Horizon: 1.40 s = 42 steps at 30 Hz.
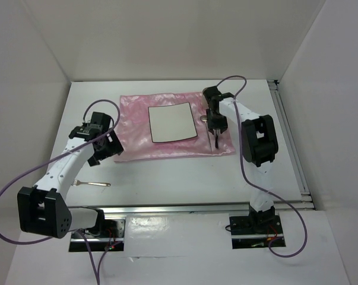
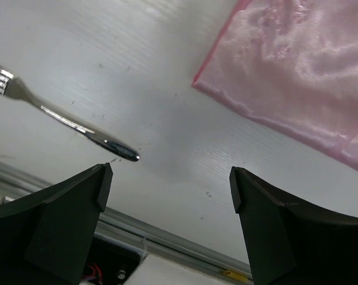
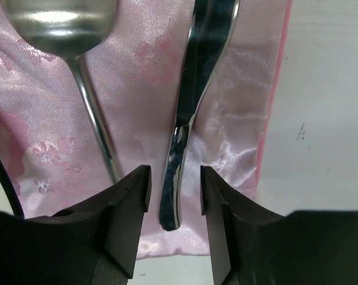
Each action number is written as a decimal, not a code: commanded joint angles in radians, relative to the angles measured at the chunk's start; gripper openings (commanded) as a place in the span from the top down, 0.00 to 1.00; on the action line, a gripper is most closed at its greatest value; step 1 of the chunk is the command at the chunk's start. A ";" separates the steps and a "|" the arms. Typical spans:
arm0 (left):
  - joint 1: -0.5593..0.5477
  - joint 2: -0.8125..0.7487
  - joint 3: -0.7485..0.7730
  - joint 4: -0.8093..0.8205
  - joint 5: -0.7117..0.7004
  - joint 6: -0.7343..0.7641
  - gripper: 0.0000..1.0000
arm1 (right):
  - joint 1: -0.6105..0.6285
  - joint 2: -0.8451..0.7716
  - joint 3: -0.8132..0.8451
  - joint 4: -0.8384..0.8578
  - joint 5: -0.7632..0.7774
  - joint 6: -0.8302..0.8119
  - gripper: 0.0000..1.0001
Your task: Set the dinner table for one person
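Dinner table (image 1: 184, 184) — long axis left-right; fork (image 1: 94, 183) parallel.

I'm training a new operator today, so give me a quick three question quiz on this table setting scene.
1. True or false: the fork lies on the pink cloth.
2. Which piece lies between the fingers of the right gripper? A fork, B knife, C spoon.
3. Fill in: beside the knife on the cloth lies a ___.
Key: 1 false, it lies on the bare dinner table; 2 B; 3 spoon.
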 commanded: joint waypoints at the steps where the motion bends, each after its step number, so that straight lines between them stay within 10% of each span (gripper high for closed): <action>1: -0.002 0.060 0.080 -0.150 -0.117 -0.158 0.00 | 0.003 -0.061 0.016 -0.017 0.008 0.013 0.50; 14: 0.209 0.054 -0.008 -0.169 -0.042 -0.379 0.08 | 0.014 -0.492 -0.312 0.044 -0.141 0.136 0.36; 34: 0.548 0.181 -0.257 0.053 0.148 -0.298 0.08 | 0.057 -0.647 -0.458 0.082 -0.230 0.142 0.27; 42: 0.548 0.312 -0.267 0.132 0.132 -0.309 0.45 | 0.057 -0.656 -0.458 0.073 -0.212 0.142 0.27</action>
